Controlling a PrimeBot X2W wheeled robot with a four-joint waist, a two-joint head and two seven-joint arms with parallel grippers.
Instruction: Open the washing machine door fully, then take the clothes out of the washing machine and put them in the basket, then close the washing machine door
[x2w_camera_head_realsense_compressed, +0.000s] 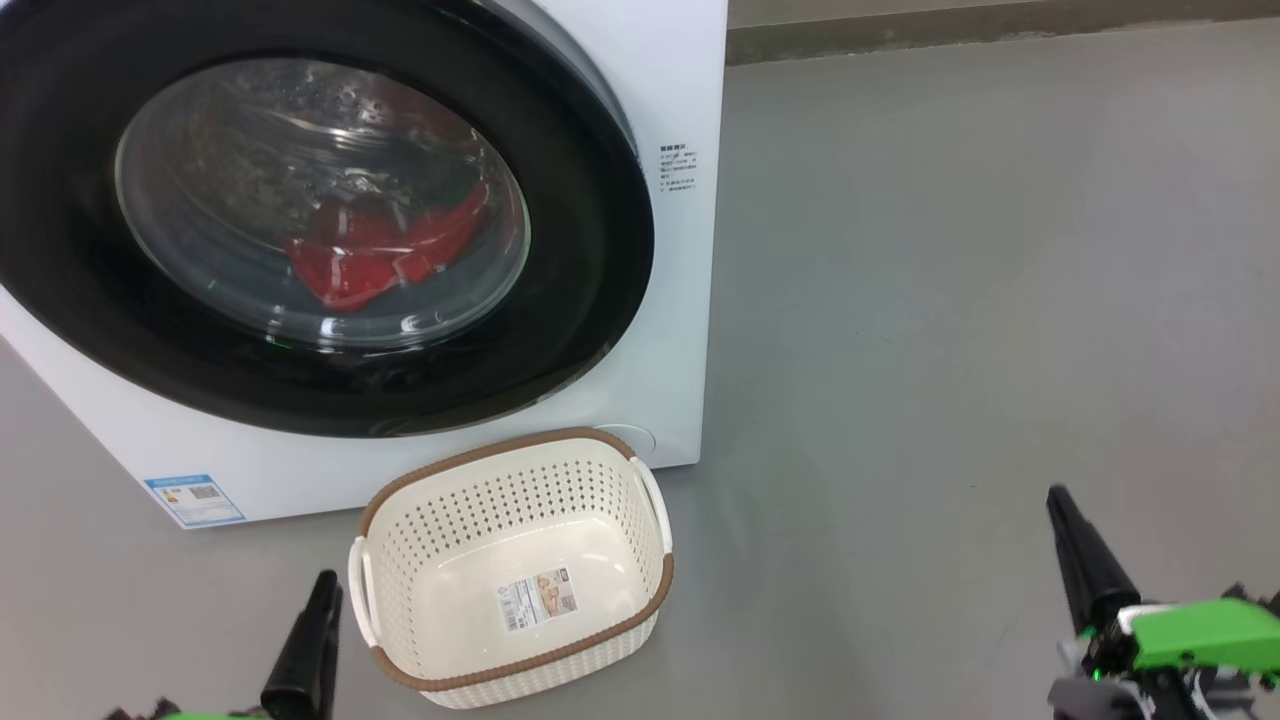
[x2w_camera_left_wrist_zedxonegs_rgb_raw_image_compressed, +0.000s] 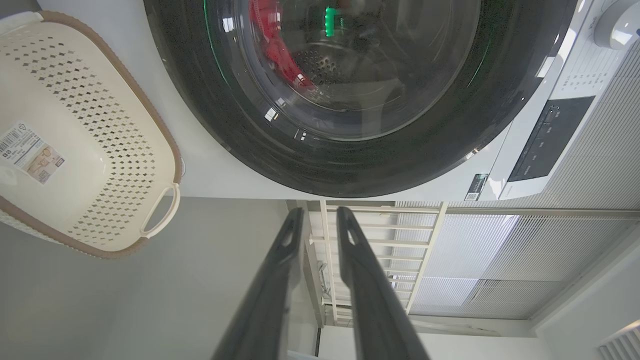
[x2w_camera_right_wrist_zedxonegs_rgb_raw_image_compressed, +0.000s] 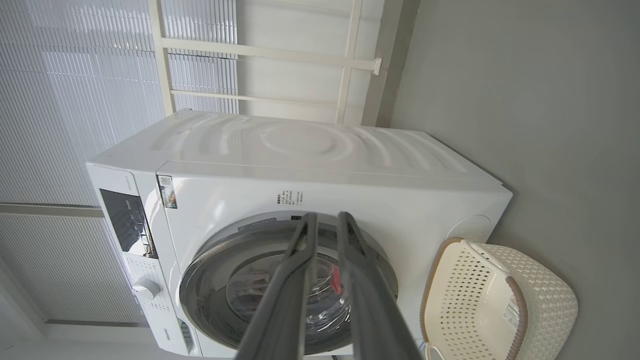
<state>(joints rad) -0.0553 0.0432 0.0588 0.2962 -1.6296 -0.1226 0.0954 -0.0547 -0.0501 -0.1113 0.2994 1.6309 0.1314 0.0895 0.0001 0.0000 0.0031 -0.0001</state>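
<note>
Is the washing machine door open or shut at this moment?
Shut. The door lies flat against the washing machine, and the red clothes show only through its window.

A plain grey floor carries everything. The white washing machine stands on it at far left. The cream basket sits just in front, nearer

One washing machine with one round door. One bundle of red clothes behind that door. One basket just before the machine, with two handles and one label.
</note>
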